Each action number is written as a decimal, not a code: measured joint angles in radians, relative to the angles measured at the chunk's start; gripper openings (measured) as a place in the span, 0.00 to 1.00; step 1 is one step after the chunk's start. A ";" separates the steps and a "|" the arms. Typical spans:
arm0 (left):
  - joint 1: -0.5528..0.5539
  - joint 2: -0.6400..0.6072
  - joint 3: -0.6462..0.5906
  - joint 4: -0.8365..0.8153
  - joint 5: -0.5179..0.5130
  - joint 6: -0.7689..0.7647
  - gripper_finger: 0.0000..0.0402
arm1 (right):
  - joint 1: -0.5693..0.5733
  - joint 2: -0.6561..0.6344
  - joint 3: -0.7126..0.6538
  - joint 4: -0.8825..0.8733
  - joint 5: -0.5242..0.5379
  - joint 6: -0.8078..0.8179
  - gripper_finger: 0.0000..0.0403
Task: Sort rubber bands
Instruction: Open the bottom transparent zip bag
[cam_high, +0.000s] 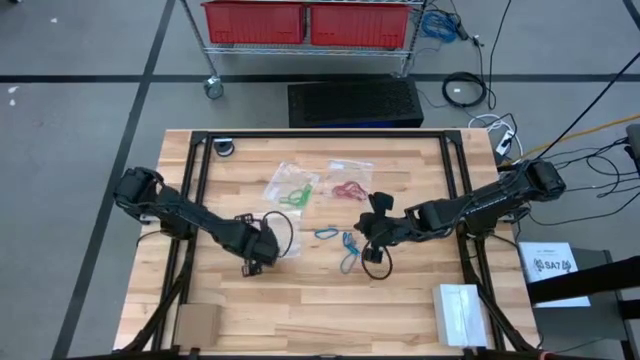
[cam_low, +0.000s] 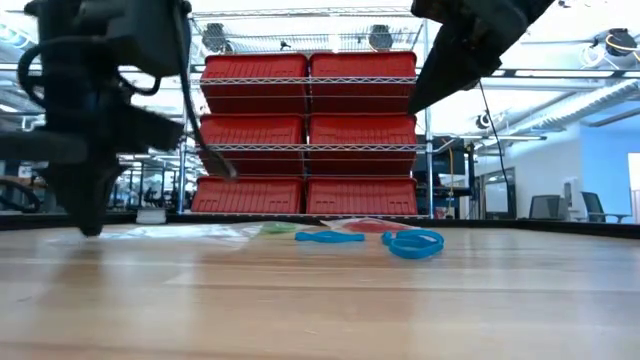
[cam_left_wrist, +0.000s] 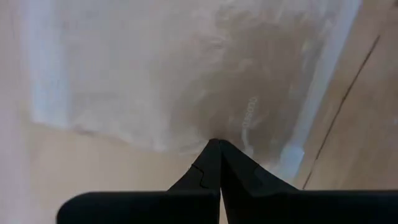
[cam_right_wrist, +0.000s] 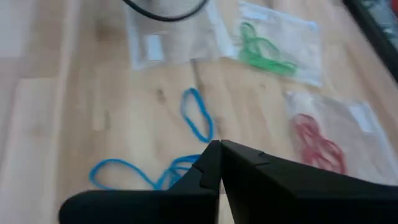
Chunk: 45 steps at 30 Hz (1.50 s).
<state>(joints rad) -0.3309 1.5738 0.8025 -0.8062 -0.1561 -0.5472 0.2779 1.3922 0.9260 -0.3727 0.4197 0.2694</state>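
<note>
Green rubber bands (cam_high: 294, 192) lie on one clear bag and red ones (cam_high: 347, 188) on another, at the table's far middle. Three blue rubber bands (cam_high: 326, 233) (cam_high: 348, 244) (cam_high: 347, 264) lie loose on the wood; the low view shows them flat (cam_low: 415, 243). My left gripper (cam_high: 262, 248) points down, shut, its tips (cam_left_wrist: 215, 144) at the edge of a third clear bag (cam_left_wrist: 186, 74). My right gripper (cam_high: 378, 228) is shut on nothing, raised and slanting down above the blue bands (cam_right_wrist: 198, 117). My left gripper's shut fingertips (cam_left_wrist: 211, 152) stand at the near edge of the clear bag (cam_left_wrist: 205, 134), coming from above. The view looks along the fingers, so I cannot tell whether they touch or pinch the bag. The bag lies flat on the table.
A white box (cam_high: 460, 312) sits at the near right corner and a cardboard piece (cam_high: 197, 325) at the near left. Black frame rails (cam_high: 196, 170) run along the table's sides. A wire cart with red bins (cam_low: 308, 135) stands beyond the far edge.
</note>
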 joint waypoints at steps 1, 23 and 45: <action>0.000 -0.003 -0.015 0.033 0.003 -0.003 0.01 | 0.000 0.000 0.000 0.013 -0.010 -0.002 0.00; 0.001 0.001 -0.044 0.460 -0.070 0.122 0.01 | 0.003 0.393 0.021 0.512 -0.357 -0.253 0.22; -0.061 -0.100 -0.051 0.636 -0.277 0.197 0.01 | 0.036 0.750 0.465 0.138 -0.086 -0.268 0.29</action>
<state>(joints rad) -0.3924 1.4736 0.7518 -0.1706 -0.4335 -0.3501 0.3142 2.1418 1.3911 -0.2343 0.3334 0.0012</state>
